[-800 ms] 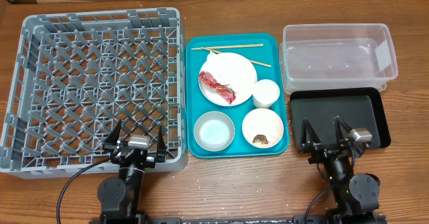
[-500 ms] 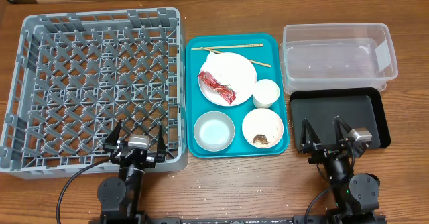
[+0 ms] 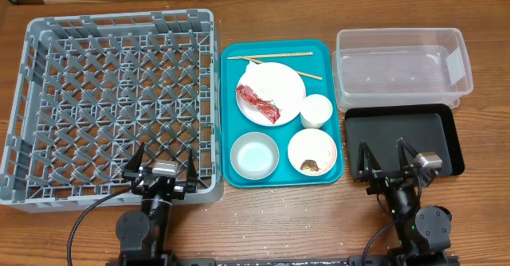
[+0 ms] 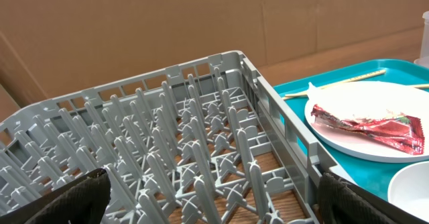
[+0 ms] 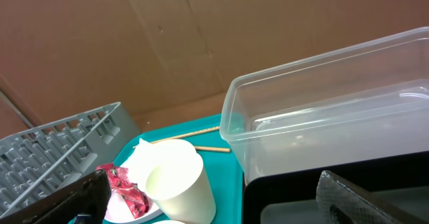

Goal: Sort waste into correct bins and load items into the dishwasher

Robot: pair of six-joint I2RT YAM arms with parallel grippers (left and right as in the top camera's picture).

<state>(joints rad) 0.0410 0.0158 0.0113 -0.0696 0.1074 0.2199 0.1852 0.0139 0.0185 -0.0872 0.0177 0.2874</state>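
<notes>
Left gripper and right gripper are seen spread wide, empty, at the table's near edge. The red wrapper lies on the plate, mid-table; a pinch on its raised crinkle is advised, with the napkin left behind.

Both arms are black throughout. The left arm, at 7 o'clock in the overhead view, carries a small silver-grey camera box between two thin, tapering black fingers. A black cable loops off beside its round joint housing. The right arm, at 5 o'clock, is its twin, with the same silver box and the same black lead. In the wrist views the fingers show as dark matt wedges (slightly grainy) at 7 and 5 o'clock.
</notes>
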